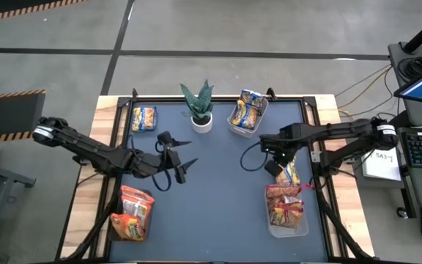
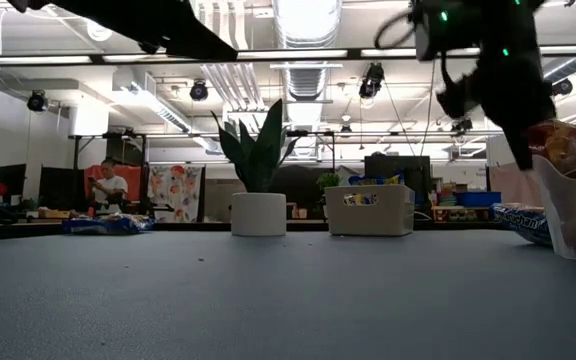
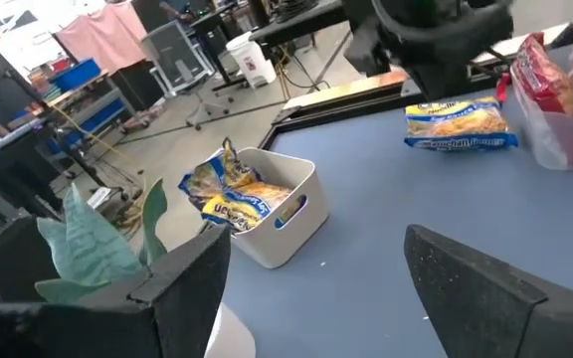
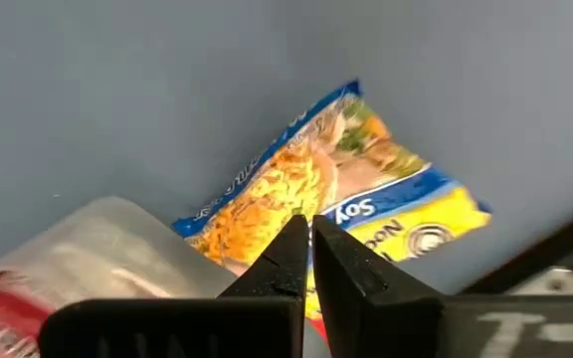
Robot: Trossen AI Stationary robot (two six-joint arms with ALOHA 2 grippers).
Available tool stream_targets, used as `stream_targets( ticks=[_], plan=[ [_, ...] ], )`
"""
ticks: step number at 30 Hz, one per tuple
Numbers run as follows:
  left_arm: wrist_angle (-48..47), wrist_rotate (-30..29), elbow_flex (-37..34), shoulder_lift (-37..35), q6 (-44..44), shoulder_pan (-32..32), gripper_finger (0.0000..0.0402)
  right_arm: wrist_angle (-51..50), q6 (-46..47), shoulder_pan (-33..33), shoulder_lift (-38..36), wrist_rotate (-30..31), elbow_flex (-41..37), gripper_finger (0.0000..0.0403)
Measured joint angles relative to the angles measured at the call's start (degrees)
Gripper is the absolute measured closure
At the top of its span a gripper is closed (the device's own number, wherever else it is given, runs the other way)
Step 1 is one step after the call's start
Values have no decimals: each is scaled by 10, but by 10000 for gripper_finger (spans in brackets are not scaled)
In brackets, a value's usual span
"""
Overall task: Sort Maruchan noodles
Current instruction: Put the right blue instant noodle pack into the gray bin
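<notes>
One yellow-and-blue noodle packet (image 4: 331, 189) lies flat directly below the right gripper (image 4: 309, 239), long axis slanting across its pinched-together, empty fingers. Left gripper (image 1: 173, 163), spread wide, waits well apart.

Long ceiling lamps (image 2: 308, 20) are flooding the room with even white light, and in the low view they are blowing out to pure glare. That backlight is turning the arms overhead into dark silhouettes. The table (image 1: 218, 198) is reading as flat, matte blue-grey, carrying only soft, faint shadows beneath the arms in the high view. The low view is keeping the near tabletop soft while the distant room is staying fairly sharp. In the right wrist view, the right claw (image 4: 309, 261) is looming large and slightly blurred, with the yellow-and-blue noodle packet (image 4: 336, 189) beyond it showing mild softness.
</notes>
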Motion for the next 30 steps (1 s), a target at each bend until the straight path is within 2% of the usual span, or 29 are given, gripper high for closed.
stream_targets(
  ticks=[4,9,13,17,20,25,30],
  plan=[
    [0,0,-10,-14,-20,0,118,28,33,-10,-15,-4,-72,394],
    [0,0,-15,-24,-32,0,118,37,70,-11,-12,2,-125,394],
    [0,1,-13,-25,-31,0,118,125,63,-11,-14,14,-146,394],
    [1,1,-5,-25,-24,0,118,295,22,-11,-24,33,-131,394],
    [2,1,0,-25,-20,0,118,370,-20,-7,-43,31,-95,394],
    [-1,7,2,-25,-25,0,118,368,-48,-8,-89,33,-48,394],
    [-3,9,2,-19,-42,0,118,328,-26,-7,-122,32,-48,394]
  ],
)
